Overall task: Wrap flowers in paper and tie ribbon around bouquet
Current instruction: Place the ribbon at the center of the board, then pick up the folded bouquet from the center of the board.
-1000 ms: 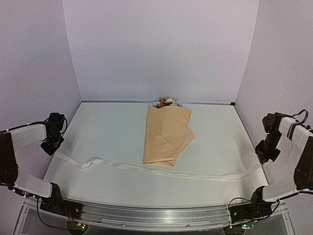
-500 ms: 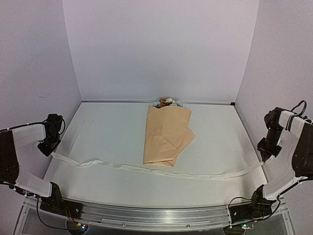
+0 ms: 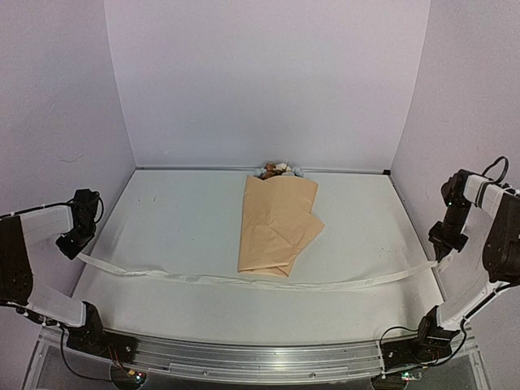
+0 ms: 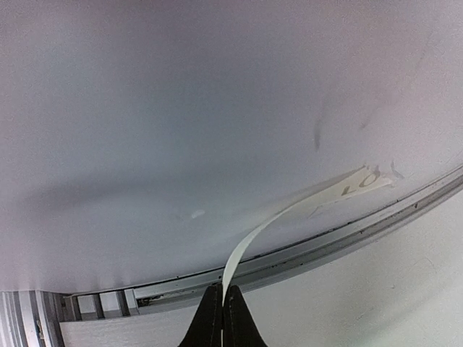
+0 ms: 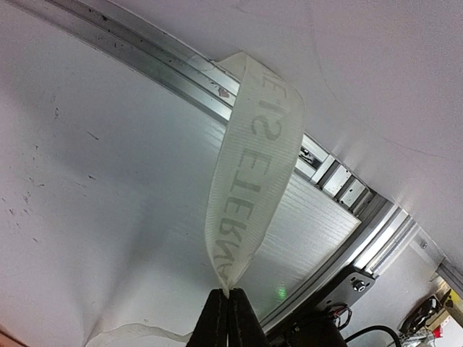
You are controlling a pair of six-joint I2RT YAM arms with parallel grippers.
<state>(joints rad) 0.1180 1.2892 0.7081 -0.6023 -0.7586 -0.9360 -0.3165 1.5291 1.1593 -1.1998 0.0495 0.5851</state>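
The left fingers [image 4: 215, 325] are pressed together on one end of the ribbon [image 4: 289, 212]. It leaves their tips edge-on and curls away ahead of them, with a short printed tail hanging free. The right fingers [image 5: 221, 322] pinch the other end the same way. There the band rises from the tips, loops over and drops back beside them.

Between the two pinches the ribbon runs in a shallow sag low over the worktop [image 3: 179, 219]. It passes right at the near, narrow end of the paper [image 3: 276, 223] cone, which lies about midway between the two pairs of fingers and farther out than both. Whether the ribbon touches that end or slips under it cannot be told. The flowers [image 3: 278, 169] peep from the cone's far, open end.

The ribbon looks light, limp and thin, with no stiffness of its own. It will likely droop wherever it is unsupported, twist easily, and slide out of anything less than a full pinch. The best hold is probably across its flat width, a little in from each end. The folded paper looks light and springy, so a dragging ribbon could shove the bundle or let the wrap open.
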